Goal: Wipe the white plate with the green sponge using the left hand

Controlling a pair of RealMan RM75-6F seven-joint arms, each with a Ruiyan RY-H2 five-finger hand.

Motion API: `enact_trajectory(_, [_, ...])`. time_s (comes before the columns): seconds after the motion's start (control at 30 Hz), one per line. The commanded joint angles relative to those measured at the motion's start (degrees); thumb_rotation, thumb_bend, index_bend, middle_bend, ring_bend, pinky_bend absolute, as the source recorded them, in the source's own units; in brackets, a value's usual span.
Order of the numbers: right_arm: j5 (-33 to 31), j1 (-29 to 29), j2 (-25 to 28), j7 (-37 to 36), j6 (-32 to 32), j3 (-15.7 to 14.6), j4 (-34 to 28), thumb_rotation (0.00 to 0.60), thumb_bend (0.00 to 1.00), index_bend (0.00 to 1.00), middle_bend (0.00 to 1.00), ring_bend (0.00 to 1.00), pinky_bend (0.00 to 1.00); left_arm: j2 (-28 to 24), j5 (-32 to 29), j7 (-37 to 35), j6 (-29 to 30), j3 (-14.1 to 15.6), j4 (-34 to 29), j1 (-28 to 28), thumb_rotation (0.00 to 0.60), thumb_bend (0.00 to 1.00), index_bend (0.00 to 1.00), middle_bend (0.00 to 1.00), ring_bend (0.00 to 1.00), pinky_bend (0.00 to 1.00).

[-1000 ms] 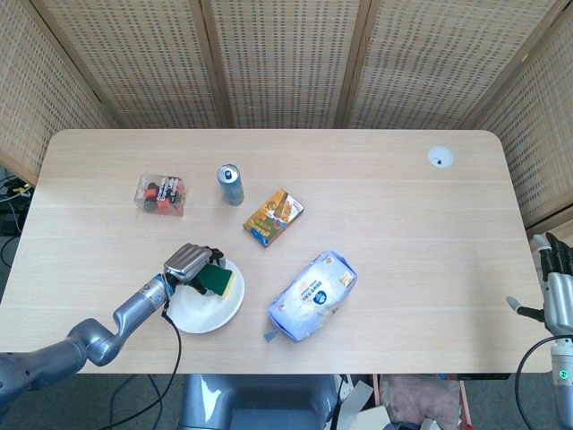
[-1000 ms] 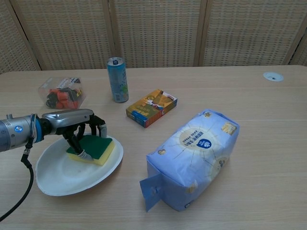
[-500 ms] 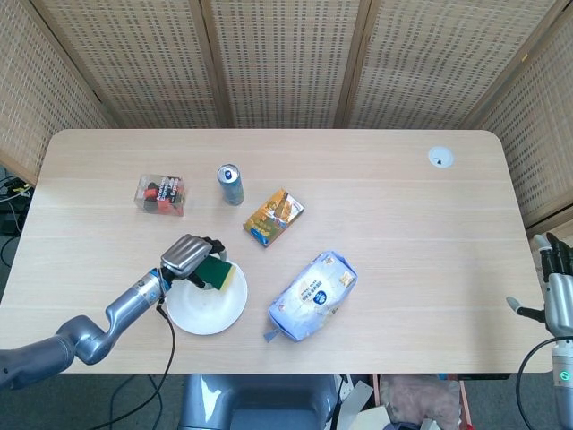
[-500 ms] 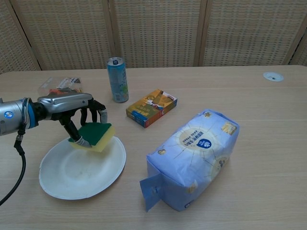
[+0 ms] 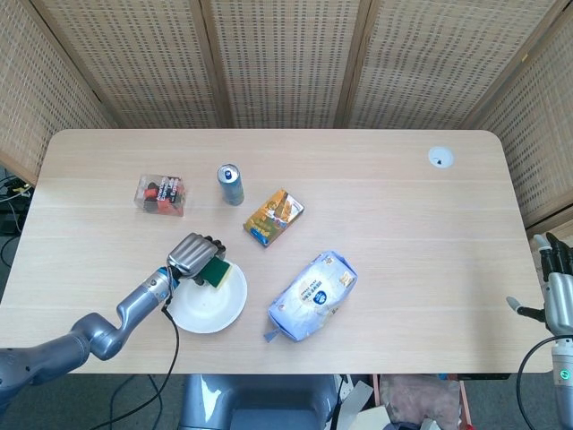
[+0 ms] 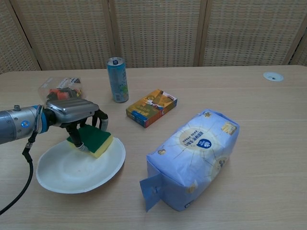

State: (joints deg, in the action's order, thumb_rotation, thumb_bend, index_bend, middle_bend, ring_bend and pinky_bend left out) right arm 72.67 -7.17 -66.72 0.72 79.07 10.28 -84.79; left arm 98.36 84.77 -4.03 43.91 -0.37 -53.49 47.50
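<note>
Left hand [image 6: 72,112]: fingers [image 6: 76,139] clasp the green sponge [image 6: 91,139], held over the far rim of the white plate [image 6: 72,175].
White plate: on the surface [image 6: 268,143], near the front left.
Right hand [image 5: 557,291]: at the right edge, off the surface; finger state cannot be told.

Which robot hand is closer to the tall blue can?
Left. The left robot hand sits near the tall blue metal can; the right robot hand hangs off the table's right edge.
</note>
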Motion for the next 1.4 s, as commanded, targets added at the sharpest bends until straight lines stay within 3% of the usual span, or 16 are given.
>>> enact_trajectory(0.03, [0.06, -0.01, -0.04, 0.01, 0.05, -0.01, 0.01, 0.600, 0.00, 0.00, 0.00, 0.00, 0.00, 1.10, 0.03, 0.38, -0.57, 0.42, 1.25, 0.07, 0.600, 0.00, 0.54, 0.41, 0.37, 0.45])
enact_trajectory(0.43, [0.11, 0.15, 0.13, -0.44, 0.28, 0.03, -0.07, 0.600, 0.00, 0.00, 0.00, 0.00, 0.00, 0.17, 1.50, 0.08, 2.63, 0.20, 0.25, -0.05, 0.600, 0.00, 0.55, 0.41, 0.37, 0.45])
enact_trajectory(0.67, [0.39, 0.20, 0.29, -0.65, 0.41, -0.03, -0.32, 0.600, 0.00, 0.00, 0.00, 0.00, 0.00, -5.71, 2.31, 0.25, 6.60, -1.77, -9.12, 0.42, 0.600, 0.00, 0.55, 0.41, 0.37, 0.45])
enact_trajectory(0.83, [0.49, 0.18, 0.27, -0.56, 0.45, -0.08, -0.39, 0.600, 0.00, 0.00, 0.00, 0.00, 0.00, -6.64, 1.78, 1.13, 5.42, -1.19, -12.42, 0.34, 0.600, 0.00, 0.55, 0.41, 0.37, 0.45])
enact_trajectory(1.07, [0.38, 0.22, 0.31, -0.70, 0.46, -0.02, -0.32, 0.600, 0.00, 0.00, 0.00, 0.00, 0.00, -5.85, -1.45, -4.57, 2.10, -1.36, -14.46, -0.17, 0.600, 0.00, 0.55, 0.41, 0.37, 0.45])
enact_trajectory(1.4, [0.56, 0.04, 0.37, -1.09, -0.19, -0.27, -0.47, 0.600, 0.00, 0.00, 0.00, 0.00, 0.00, -3.01, -4.33, -14.58, -2.68, -1.40, -9.26, -0.86, 0.600, 0.00, 0.55, 0.41, 0.37, 0.45])
